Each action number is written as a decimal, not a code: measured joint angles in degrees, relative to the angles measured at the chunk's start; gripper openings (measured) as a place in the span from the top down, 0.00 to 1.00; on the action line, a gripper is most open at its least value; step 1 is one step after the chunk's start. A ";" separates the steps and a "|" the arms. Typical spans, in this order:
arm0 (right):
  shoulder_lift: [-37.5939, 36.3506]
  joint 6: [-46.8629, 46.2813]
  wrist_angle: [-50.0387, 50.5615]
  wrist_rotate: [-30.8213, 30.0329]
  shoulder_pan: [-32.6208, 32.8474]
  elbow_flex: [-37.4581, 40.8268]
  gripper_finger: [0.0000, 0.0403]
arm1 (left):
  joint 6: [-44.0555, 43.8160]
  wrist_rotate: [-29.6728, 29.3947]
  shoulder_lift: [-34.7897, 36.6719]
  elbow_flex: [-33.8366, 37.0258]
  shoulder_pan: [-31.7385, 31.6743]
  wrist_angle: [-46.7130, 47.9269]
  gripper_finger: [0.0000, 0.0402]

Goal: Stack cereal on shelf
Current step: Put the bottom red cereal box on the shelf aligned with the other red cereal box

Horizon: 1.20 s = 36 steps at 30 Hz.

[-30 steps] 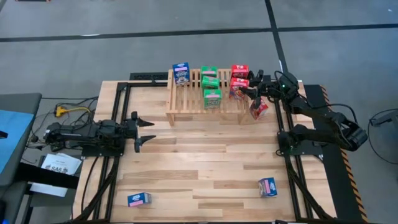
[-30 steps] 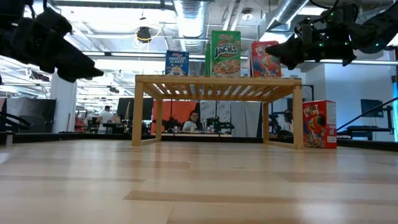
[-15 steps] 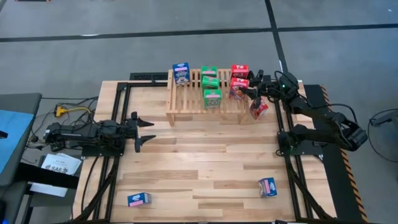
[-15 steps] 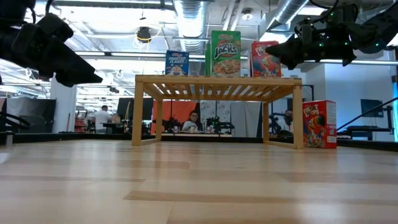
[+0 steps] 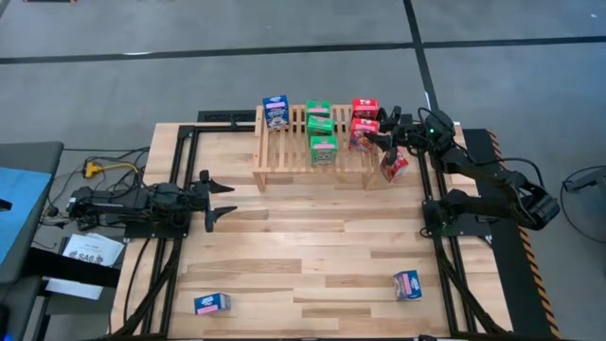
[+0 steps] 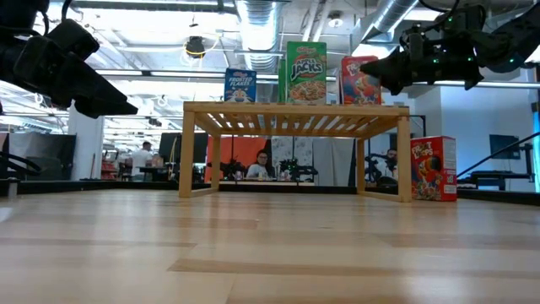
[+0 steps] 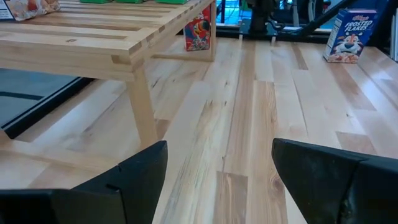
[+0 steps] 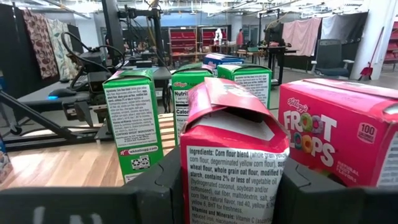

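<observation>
While right gripper [image 8: 227,186] pinches a red box [image 8: 231,162] over the shelf [image 5: 289,152] (left gripper [image 5: 220,199] idle, jaws wide), neighbouring boxes may topple if bumped.

The light-wood bench [image 5: 303,256] carries a slatted wooden shelf [image 5: 294,156] near its far edge. On the shelf's slats stand 1 blue cereal box [image 5: 276,111] at the left end, 3 green boxes [image 5: 320,123] in the middle and 1 red box [image 5: 365,107] at the right end. Directly on the bench lie another red box [image 5: 394,168] just beside the shelf's right leg and 2 blue boxes, 1 near the front left [image 5: 211,303], 1 near the front right [image 5: 408,284].
</observation>
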<state>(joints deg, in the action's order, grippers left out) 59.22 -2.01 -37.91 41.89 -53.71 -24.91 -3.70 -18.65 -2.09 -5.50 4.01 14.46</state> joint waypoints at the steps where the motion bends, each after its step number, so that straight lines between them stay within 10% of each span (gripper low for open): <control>1: 0.00 -0.55 0.02 -0.07 0.00 0.00 0.59 | 0.00 0.00 0.00 0.00 0.00 0.02 0.31; 25: -0.01 -0.59 2.36 0.00 -0.76 -0.02 0.58 | 0.02 0.02 0.00 0.07 0.00 0.15 0.31; 36: 0.11 -0.74 4.94 -3.83 -0.79 0.11 0.37 | 0.02 0.02 0.00 0.09 0.00 0.15 0.31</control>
<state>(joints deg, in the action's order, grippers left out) 59.33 -2.75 -32.96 38.05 -54.50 -24.80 -3.68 -18.63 -2.09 -5.41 4.01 14.61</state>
